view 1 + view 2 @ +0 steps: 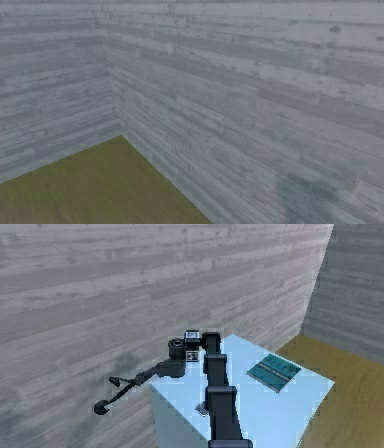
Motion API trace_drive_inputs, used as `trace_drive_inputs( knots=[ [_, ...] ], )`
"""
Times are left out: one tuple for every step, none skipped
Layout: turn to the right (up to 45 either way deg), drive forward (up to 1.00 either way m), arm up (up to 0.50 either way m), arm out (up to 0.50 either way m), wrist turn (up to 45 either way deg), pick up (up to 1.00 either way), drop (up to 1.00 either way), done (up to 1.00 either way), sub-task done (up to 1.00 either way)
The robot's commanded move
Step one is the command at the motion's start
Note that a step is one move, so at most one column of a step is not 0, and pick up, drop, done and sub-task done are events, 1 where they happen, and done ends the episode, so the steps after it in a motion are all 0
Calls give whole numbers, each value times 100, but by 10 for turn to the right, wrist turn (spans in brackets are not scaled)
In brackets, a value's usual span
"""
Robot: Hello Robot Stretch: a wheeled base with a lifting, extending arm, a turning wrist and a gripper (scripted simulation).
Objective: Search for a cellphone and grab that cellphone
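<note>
- In the arm side view, a pale blue-white table [305, 404] stands close against a grey plank wall [90, 294].
- A flat teal rectangle [272, 371] with faint stripes lies on the table, toward the table's far right side and well apart from the tool. It is too small to tell whether it is the cellphone.
- The arm [221, 402], a dark square bar, reaches over the left part of the table. It ends near the table's far left corner, where the small white squares with black marks [190, 337] stand.
- The tool [107, 394] begins with its dark round body at that far left corner. Its two thin fingers [135, 377] stretch out beyond the table's left edge and slant downward.
- The tool holds nothing (only bare wall lies behind its far end). How its fingers are set cannot be told from this picture.
- To the right of the table lies a strip of brownish floor [352, 364], and past the table's far right a second plank wall [355, 274] meets the first.
- In the forward view, two grey plank walls [250, 90] meet in a corner, with olive-green floor [90, 185] at their foot in the lower left.
</note>
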Motion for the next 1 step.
trace_drive_inputs(
  knots=[
    [0,0,0,0,450,0,0,0,0]
  ],
)
